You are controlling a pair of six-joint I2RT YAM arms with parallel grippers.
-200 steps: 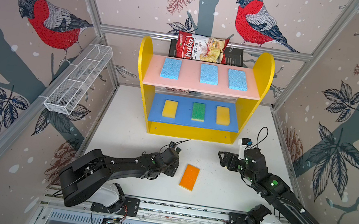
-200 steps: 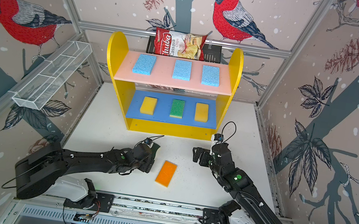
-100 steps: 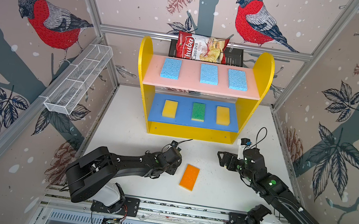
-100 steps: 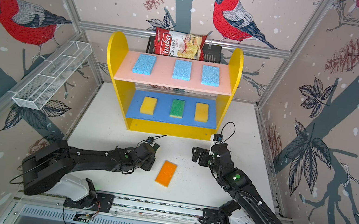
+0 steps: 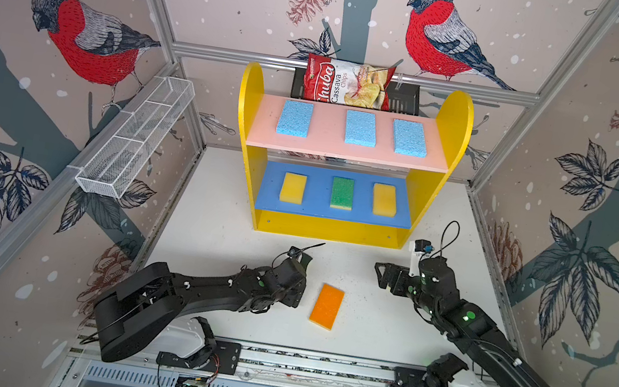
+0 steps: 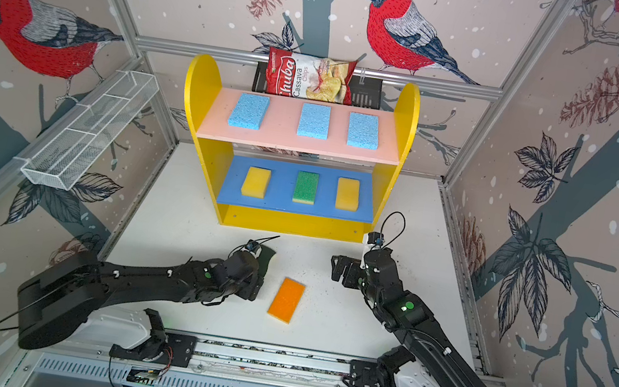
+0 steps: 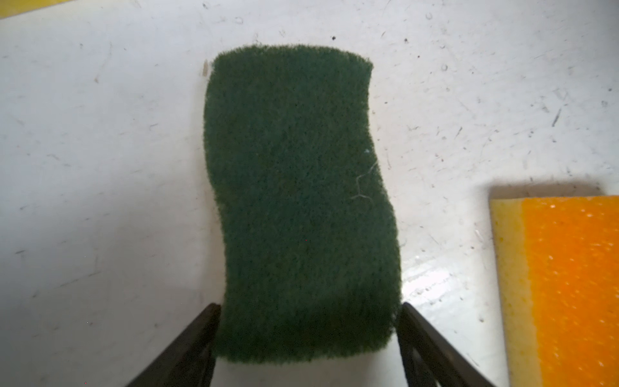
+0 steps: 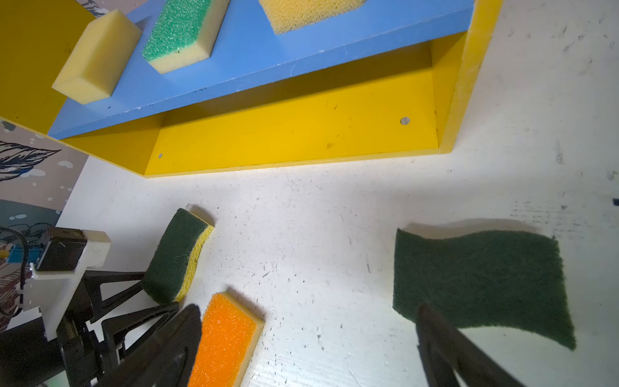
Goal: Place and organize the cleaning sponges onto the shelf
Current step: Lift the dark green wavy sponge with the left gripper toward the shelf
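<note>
Left fingers (image 7: pixel 187 348) open, right fingers (image 8: pixel 442 351) spread wide

Your shelf (image 5: pixel 455 112) holds three blue sponges (image 5: pixel 360 128) on the pink board (image 5: pixel 324 144), and two yellow sponges (image 5: pixel 293 187) flanking a green sponge (image 5: pixel 342 193) on the blue board (image 5: pixel 316 206). An orange sponge (image 5: pixel 327 306) lies on the table (image 5: pixel 208 237) between your left arm (image 5: pixel 208 288) and right arm (image 5: pixel 469 316).

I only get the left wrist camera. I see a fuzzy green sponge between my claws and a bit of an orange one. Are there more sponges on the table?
Observer: Yes, one more. A second green sponge lies flat by the right gripper.
Operator: Where is there room to put them?
Observer: The yellow base of the shelf holds no sponge.
</note>
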